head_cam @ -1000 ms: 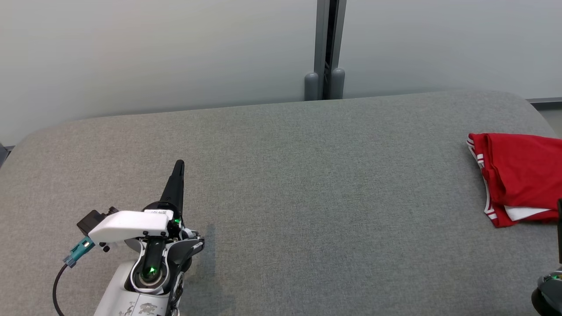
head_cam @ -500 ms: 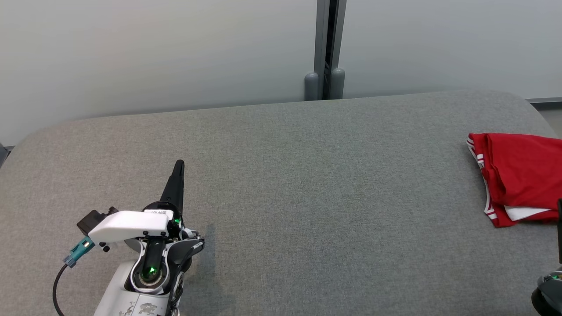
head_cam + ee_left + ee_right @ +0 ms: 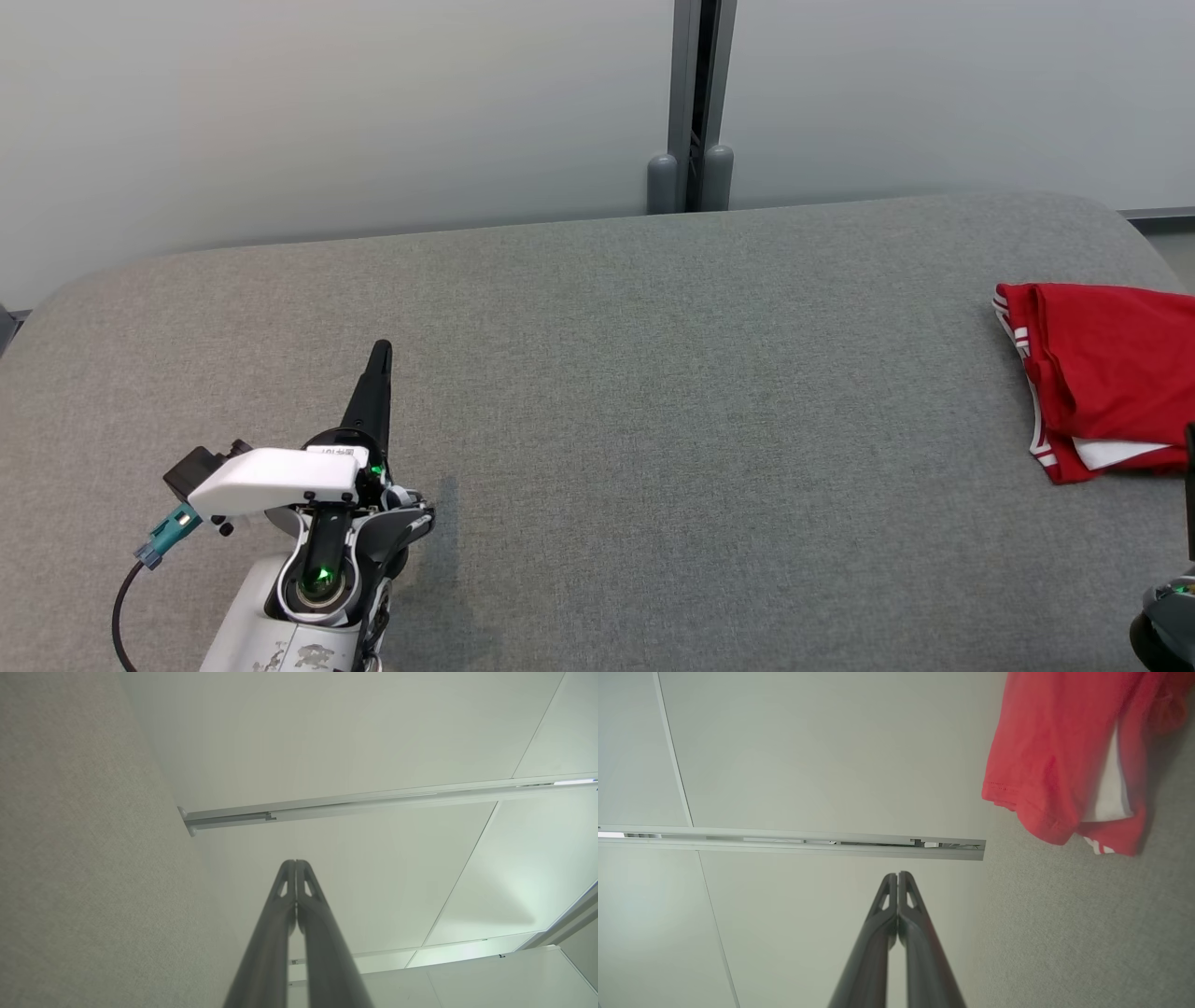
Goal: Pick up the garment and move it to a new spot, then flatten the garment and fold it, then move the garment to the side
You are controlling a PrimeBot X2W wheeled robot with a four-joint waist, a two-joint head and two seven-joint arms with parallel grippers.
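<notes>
The folded red garment with white trim lies on the grey fabric-covered bench at the right edge of the frame, well apart from the left tool at lower left, which, like the right tool, has its two dark fingers pressed together holding nothing.

Head view overlooks the grey surface; wrist views skim it wallward, the right sharing the garment.

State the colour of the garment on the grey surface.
Red, with white-striped trim; the garment shows best in the head view.
</notes>
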